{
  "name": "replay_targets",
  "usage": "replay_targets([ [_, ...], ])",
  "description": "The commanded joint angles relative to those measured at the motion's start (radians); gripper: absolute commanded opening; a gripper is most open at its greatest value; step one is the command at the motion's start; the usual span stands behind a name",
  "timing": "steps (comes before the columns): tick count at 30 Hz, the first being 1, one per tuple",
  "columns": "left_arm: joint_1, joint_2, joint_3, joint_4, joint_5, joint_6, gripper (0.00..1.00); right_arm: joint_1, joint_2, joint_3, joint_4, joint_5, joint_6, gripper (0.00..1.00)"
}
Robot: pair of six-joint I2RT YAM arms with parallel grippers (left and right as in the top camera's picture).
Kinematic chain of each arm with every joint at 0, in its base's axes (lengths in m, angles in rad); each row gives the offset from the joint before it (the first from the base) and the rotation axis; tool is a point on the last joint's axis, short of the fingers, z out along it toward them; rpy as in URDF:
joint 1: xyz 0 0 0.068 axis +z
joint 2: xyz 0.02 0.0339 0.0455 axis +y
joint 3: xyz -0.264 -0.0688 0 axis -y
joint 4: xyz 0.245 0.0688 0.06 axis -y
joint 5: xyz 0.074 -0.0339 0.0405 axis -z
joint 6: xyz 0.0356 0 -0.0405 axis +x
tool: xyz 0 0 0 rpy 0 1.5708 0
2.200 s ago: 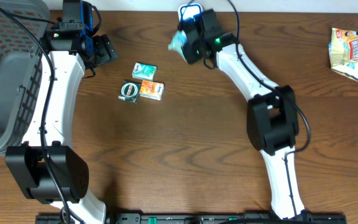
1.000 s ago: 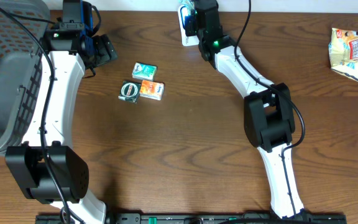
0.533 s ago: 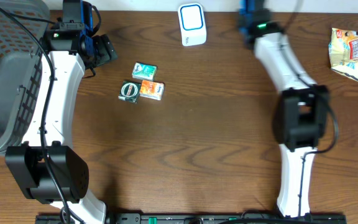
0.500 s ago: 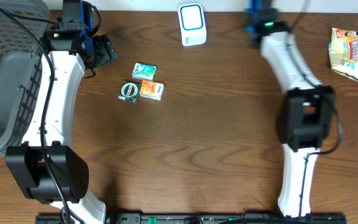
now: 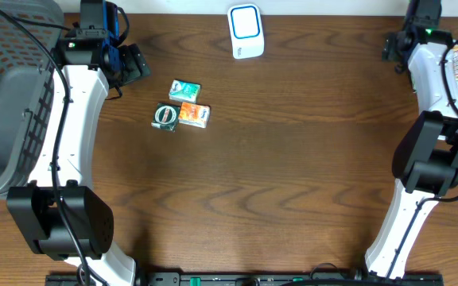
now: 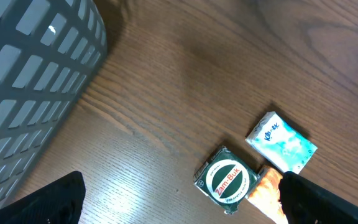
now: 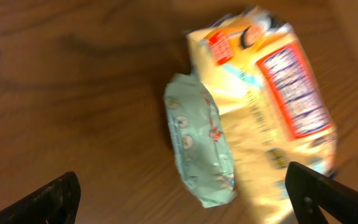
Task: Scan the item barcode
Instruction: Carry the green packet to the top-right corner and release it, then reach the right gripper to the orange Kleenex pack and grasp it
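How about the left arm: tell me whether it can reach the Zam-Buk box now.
Probably yes. The left gripper is open, with nothing lying between it and the Zam-Buk box; only the orange box tight beside it might crowd one finger.

I am counting one grey basket (image 5: 6,95) at nine o'clock of the overhead view and one white scanner (image 5: 246,30) at twelve. Toward ten o'clock I am counting three: one square green box (image 5: 164,116), one teal-and-white packet (image 5: 184,90), one orange box (image 5: 194,114). At two o'clock I am seeing two more: one yellow snack bag (image 7: 278,87) and one pale green pouch (image 7: 201,146). Two arms are showing, the left arm (image 5: 76,103) and the right arm (image 5: 429,79).
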Motion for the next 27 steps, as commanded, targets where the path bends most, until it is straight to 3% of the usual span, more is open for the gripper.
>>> replay_targets([
  [1,0.000,0.006,0.006,0.000,-0.013,0.006,0.98,0.010,-0.019,0.006,-0.023,-0.227,-0.001,0.99],
  [9,0.000,0.006,0.006,0.000,-0.013,0.006,0.98,0.078,-0.019,0.006,-0.036,-0.885,0.064,0.98],
  [14,0.000,0.006,0.006,0.000,-0.013,0.006,0.98,0.169,-0.019,0.006,-0.081,-1.173,0.145,0.85],
  [18,0.000,0.006,0.006,0.000,-0.013,0.006,0.98,0.273,-0.019,0.001,-0.169,-1.141,0.132,0.83],
  [24,0.000,0.006,0.006,0.000,-0.013,0.006,0.98,0.483,-0.019,-0.055,-0.151,-0.861,0.145,0.56],
  [27,0.000,0.006,0.006,0.000,-0.013,0.006,0.98,0.582,-0.019,-0.085,-0.105,-0.739,0.224,0.49],
])
